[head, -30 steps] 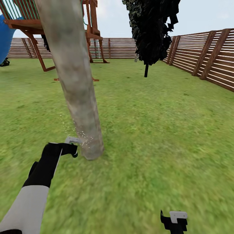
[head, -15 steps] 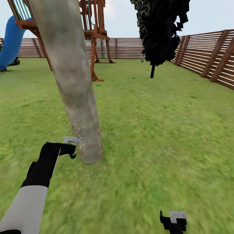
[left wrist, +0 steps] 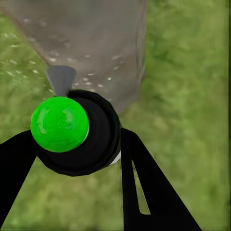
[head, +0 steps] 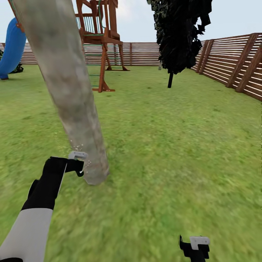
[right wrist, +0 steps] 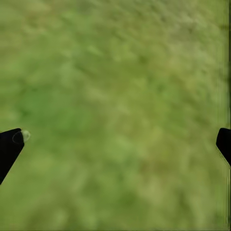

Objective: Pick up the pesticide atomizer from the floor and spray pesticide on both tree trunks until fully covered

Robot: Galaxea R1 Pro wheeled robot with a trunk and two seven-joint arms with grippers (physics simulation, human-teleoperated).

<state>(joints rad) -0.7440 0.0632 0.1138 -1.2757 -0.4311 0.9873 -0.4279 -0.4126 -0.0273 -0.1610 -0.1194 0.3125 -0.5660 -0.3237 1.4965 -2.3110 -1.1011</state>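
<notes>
A: Where does the sprayer sit at this moment?

B: The left gripper (left wrist: 72, 144) has its two black fingers pinching the sprayer (left wrist: 72, 132), a black-bodied bottle with a green cap, and its grey nozzle points at the foot of the pale trunk (head: 69, 91). In the head view the left gripper (head: 78, 165) is near, at the left, just beside the trunk base, and a few whitish specks of mist (head: 74, 145) drift between nozzle and bark.

A: And the other one?

B: The right gripper (head: 194, 247) hangs low at the near right over the grass (head: 163, 145), its fingers spread wide apart with nothing between them; the right wrist view shows only lawn past the two tips.

A: How should the spraying go from here?

B: In his judgement the nozzle should stay aimed square at the bark and close to it, then sweep slowly up the trunk and round its sides, since the mist now lands low. A nozzle tilted off to the grass would waste the spray.

A: How many of each thing can be counted?

B: One thick pale trunk, one thin black tree (head: 178, 36) far off on the right, one wooden play frame (head: 100, 32) with one blue slide (head: 12, 47) on the far left, one slatted fence (head: 233, 62) along the back and right, and one sprayer. The second pale tree cannot be counted from here.
</notes>
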